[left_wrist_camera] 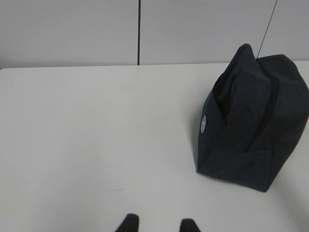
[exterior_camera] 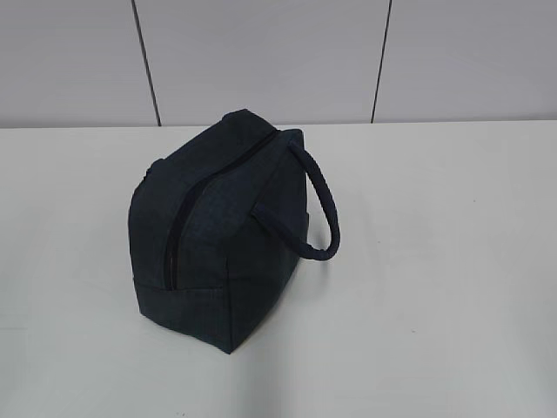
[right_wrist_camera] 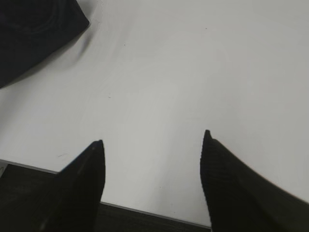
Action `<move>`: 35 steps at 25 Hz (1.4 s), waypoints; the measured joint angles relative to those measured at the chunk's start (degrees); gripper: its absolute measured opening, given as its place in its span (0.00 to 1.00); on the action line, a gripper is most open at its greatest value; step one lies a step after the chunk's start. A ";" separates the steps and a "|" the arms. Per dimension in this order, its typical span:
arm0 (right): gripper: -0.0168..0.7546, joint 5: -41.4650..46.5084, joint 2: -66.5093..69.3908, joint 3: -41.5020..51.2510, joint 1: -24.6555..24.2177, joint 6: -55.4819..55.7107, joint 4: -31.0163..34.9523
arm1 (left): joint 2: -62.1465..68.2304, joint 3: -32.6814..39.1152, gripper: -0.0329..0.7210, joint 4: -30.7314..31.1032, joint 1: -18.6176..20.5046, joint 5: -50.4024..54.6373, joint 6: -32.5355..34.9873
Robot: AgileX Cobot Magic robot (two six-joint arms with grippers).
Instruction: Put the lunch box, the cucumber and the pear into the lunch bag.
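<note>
One bag (exterior_camera: 218,235) stands on one tabletop (exterior_camera: 435,261); it has one loop handle (exterior_camera: 320,209) and one zipper (exterior_camera: 184,213). Two grippers show, left (left_wrist_camera: 157,225) and right (right_wrist_camera: 152,145), each with two jaws

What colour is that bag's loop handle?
The handle is dark navy, matching the lunch bag; it shows best in the exterior view.

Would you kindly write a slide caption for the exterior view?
Navy lunch bag standing zipped on the white table, its loop handle arching to the right.
</note>
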 joint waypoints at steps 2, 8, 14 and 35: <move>0.65 0.00 0.00 0.00 0.00 0.00 0.00 | 0.00 0.00 0.26 0.00 0.00 0.00 0.00; 0.65 0.00 0.00 0.00 0.00 0.00 0.00 | 0.00 0.00 0.26 0.00 0.00 0.00 0.00; 0.65 0.00 0.00 0.00 -1.76 0.00 0.00 | 0.00 0.00 0.26 -0.02 0.72 0.00 0.00; 0.65 0.00 0.00 0.00 -15.75 0.05 0.00 | 0.00 0.00 0.26 -0.24 2.46 0.00 0.00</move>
